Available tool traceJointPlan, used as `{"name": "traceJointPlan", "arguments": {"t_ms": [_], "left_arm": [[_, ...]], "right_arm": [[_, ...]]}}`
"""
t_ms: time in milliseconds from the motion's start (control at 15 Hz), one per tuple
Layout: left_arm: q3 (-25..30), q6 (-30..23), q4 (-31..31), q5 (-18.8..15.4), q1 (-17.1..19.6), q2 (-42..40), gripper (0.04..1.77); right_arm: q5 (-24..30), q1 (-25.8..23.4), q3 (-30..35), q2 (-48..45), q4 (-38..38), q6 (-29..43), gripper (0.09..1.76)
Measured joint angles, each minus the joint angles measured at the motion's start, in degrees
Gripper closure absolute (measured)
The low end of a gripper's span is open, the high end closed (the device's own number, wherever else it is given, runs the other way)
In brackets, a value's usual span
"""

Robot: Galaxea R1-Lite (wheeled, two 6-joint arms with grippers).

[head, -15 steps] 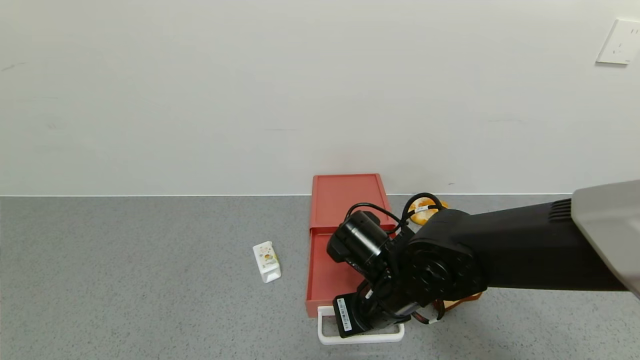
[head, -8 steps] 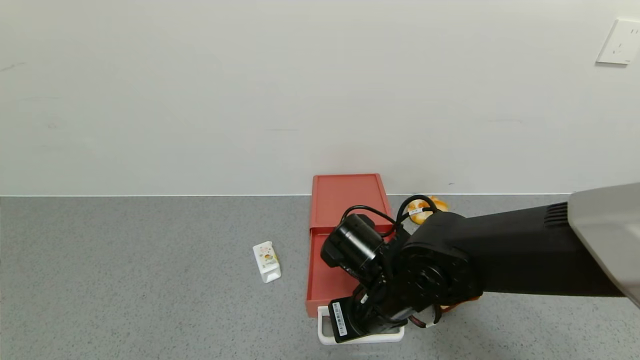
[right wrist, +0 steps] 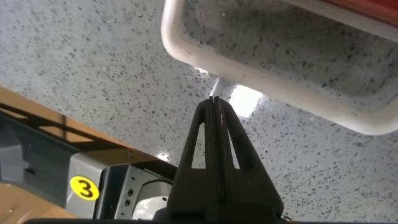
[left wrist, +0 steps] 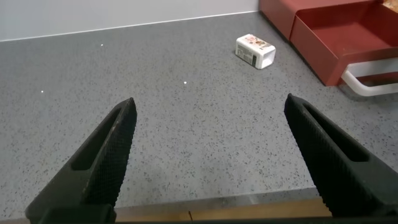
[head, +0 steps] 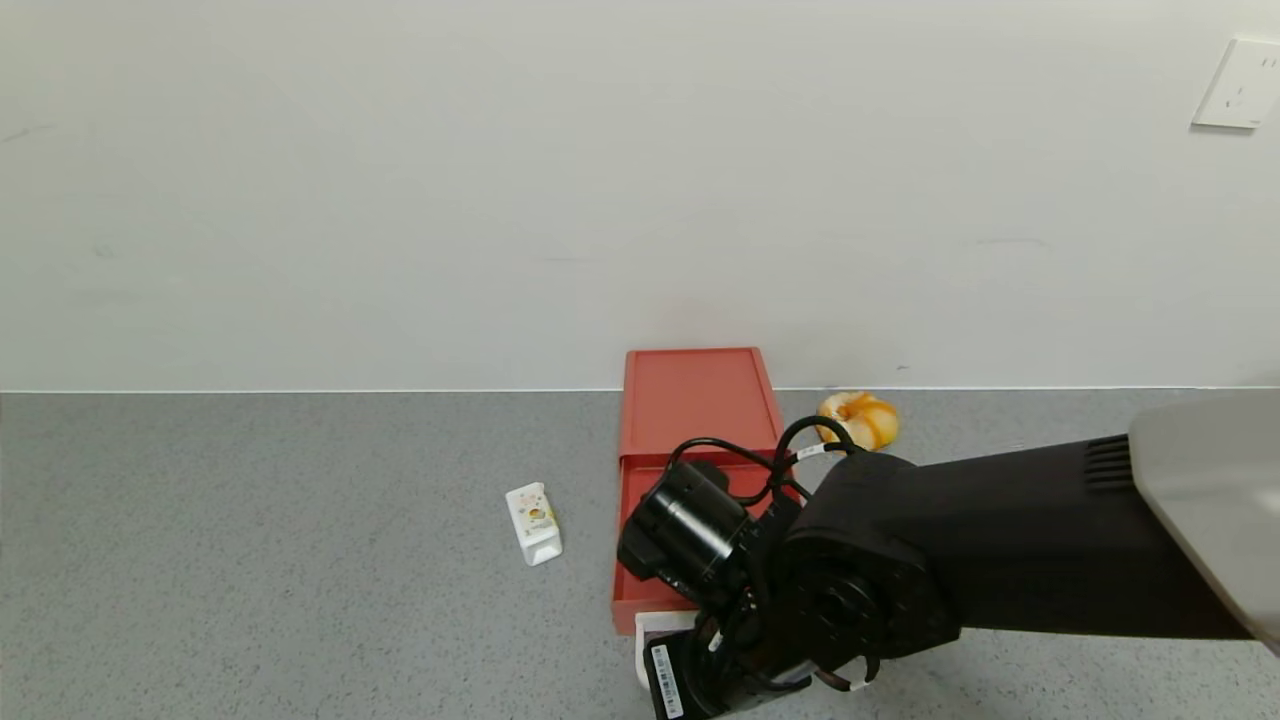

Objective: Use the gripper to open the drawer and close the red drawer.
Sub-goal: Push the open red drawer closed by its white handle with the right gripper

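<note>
Head view: the red drawer [head: 690, 440] is seen on the grey table [head: 250, 550], with its back end against the white wall [head: 500, 200]. Its tray is pulled out toward the robot, and the white loop handle [head: 645, 640] at the front is mostly covered by the right arm. The right gripper [head: 700, 690] is placed low at the front of the drawer, near the table's near edge, over the handle.

From the right wrist camera, the fingers [right wrist: 213, 134] of the right gripper [right wrist: 213, 102] are seen pressed together, with nothing between them. Their tip is pointed at the table surface just outside the handle [right wrist: 261, 74], on the side away from the tray; it cannot be told whether the handle is touched.

The left gripper [left wrist: 211, 155] is held wide open over a bare part of the table [left wrist: 186, 124], well apart from the drawer [left wrist: 336, 31].

A small white carton [head: 533, 523] is lying on the table to the left of the drawer. A glazed doughnut [head: 860, 418] is lying beside the drawer's right back corner, near the wall. A white socket plate [head: 1240, 85] is fixed on the wall at the upper right.
</note>
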Motion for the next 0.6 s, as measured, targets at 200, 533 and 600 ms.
{"name": "traceJointPlan", "arguments": {"t_ms": [200,533,600], "left_arm": [[0.0,0.0,0.02,-0.02,0.0,0.0,0.09],[0.0,0.0,0.02,0.0,0.0,0.0,0.09],[0.0,0.0,0.02,0.02,0.0,0.0,0.09]], "right_arm": [[-1.15,0.67,0.74,0.04,-0.01,0.33,1.73],[-2.12,2.18,0.89,1.3,-0.23,1.23,1.73],[-2.61,2.24,0.88,1.61,-0.3,1.32,1.73]]}}
